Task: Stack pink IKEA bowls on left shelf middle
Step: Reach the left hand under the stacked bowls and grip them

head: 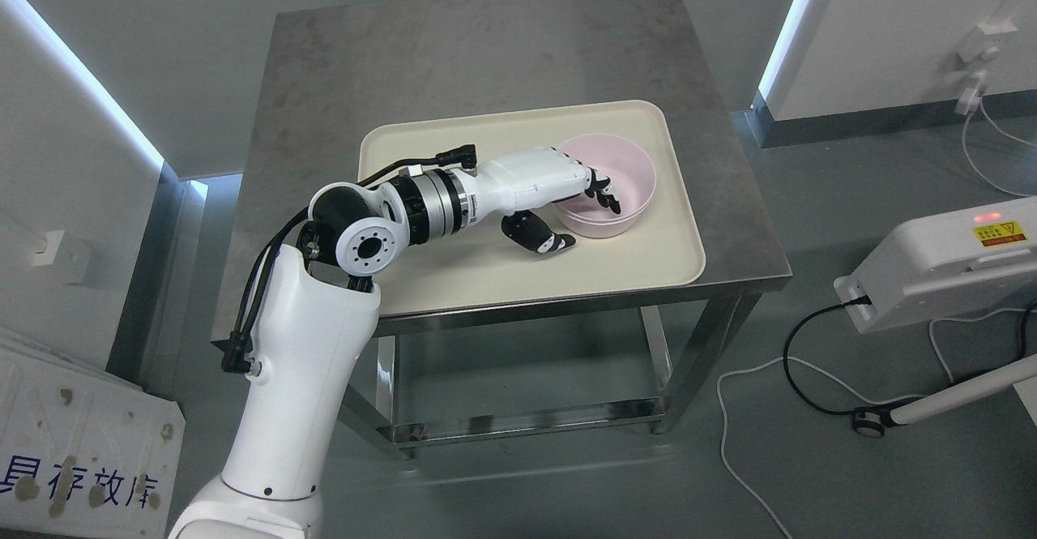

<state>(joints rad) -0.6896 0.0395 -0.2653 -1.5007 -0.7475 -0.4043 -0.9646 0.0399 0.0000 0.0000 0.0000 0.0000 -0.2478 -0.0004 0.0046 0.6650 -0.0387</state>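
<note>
On the bench: steel-topped bench point(486, 44) w/ a cream tray point(454, 271) lying flat across its front half, tray's near edge close to the bench's front edge.
Bowls: two pink IKEA bowls, nested – upright, mouth up, inside the tray at its right-rear part, touching the tray floor; nothing visible inside the upper one apart from fingertips.
Left arm: comes in from lower left, white forearm rising past the bench's front-left corner, elbow joint over the tray's left end, wrist reaching right across the tray.
Left robot hand point(559, 198): at the bowls' left rim – four dark-tipped fingers point(603, 190) hooked over the rim and dipping into the upper bowl, thumb point(539, 235) lower, outside the wall, just left of the bowls over the tray. Rim wall sits between fingers and thumb; looks like a grasp on the bowls, though how firm the pinch is can't be told.
Right arm: none showing.
Bowls vs tray: appear to rest level on the tray, not tilted.
Floor, right: white unit point(940, 267) w/ a red light and yellow warning label, black and white cables trailing on the grey floor.
Floor, lower left: white panel point(73, 442) w/ blue characters, leaning – partly cut off by the edge.
</note>
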